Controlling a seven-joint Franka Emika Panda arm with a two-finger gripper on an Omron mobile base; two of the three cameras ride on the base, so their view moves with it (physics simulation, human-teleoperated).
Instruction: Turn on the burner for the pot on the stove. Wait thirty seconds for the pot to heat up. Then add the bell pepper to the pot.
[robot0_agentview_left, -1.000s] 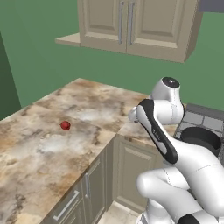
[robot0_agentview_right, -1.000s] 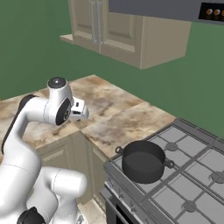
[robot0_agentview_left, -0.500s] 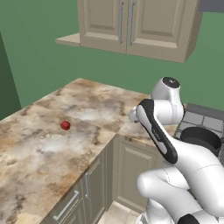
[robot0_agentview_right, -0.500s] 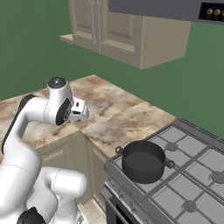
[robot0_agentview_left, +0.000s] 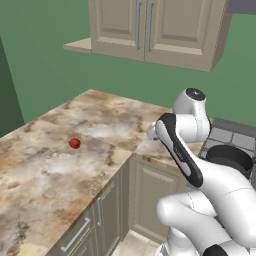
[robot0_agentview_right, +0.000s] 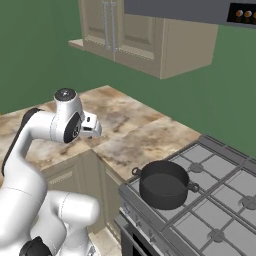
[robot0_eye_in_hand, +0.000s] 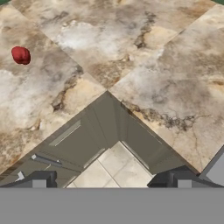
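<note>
The small red bell pepper (robot0_agentview_left: 74, 143) lies alone on the marble counter, well left of the arm; the hand view has it at the upper left (robot0_eye_in_hand: 20, 55). The dark grey pot (robot0_agentview_right: 165, 183) sits on the front left grate of the stove (robot0_agentview_right: 220, 170), and its rim shows behind my arm (robot0_agentview_left: 231, 158). My gripper (robot0_eye_in_hand: 107, 180) hangs high over the counter's inner corner and looks down. Its fingers are spread wide and hold nothing. It is far from both the pepper and the pot. The hand (robot0_agentview_right: 90, 126) points away from the stove.
The L-shaped marble counter (robot0_agentview_left: 45, 175) wraps around a corner with beige lower cabinet doors (robot0_agentview_left: 150, 195) and tiled floor below. Beige wall cabinets (robot0_agentview_left: 155, 30) hang on the green wall. A grey range hood (robot0_agentview_right: 190, 10) sits above the stove.
</note>
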